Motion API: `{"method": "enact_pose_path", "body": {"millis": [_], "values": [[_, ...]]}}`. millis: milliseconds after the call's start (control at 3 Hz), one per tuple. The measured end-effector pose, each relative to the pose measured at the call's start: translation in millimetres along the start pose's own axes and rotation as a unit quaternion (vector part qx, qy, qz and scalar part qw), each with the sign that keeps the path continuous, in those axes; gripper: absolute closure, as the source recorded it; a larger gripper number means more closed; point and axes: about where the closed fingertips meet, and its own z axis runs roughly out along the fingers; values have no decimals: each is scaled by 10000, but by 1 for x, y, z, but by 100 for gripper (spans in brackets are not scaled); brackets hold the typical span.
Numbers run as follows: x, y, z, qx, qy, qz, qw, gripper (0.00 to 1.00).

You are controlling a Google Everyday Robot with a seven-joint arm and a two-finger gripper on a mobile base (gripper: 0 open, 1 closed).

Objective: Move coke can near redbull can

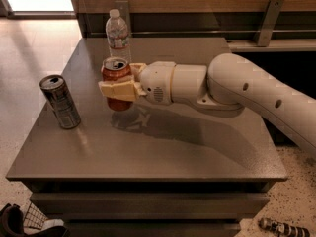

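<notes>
The coke can [114, 73], red with a silver top, is held upright in my gripper [118, 84], whose cream fingers [118, 90] are shut around its middle. It hangs just above the grey table [163, 147], left of centre. The redbull can [60, 101], slim and dark grey-blue with a silver top, stands upright near the table's left edge, about a can's width to the left of the coke can. My white arm [237, 90] reaches in from the right.
A clear water bottle [118, 33] stands at the back of the table, just behind the coke can. A wooden wall panel and a metal rail run behind the table. A small dark object [284, 227] lies on the floor at the lower right.
</notes>
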Motion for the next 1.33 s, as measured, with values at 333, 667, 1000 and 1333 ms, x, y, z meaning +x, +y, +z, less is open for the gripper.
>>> {"method": "enact_pose_path", "body": {"millis": [333,667,1000,1333], "values": [[18,14,16,-309,-119,6,9995,100],[42,19,28,-523,-64,-101,9986,100],[51,20,32,-596,-3,-151,9981,100],[49,20,32,-598,-1,-153,9981,82]]}}
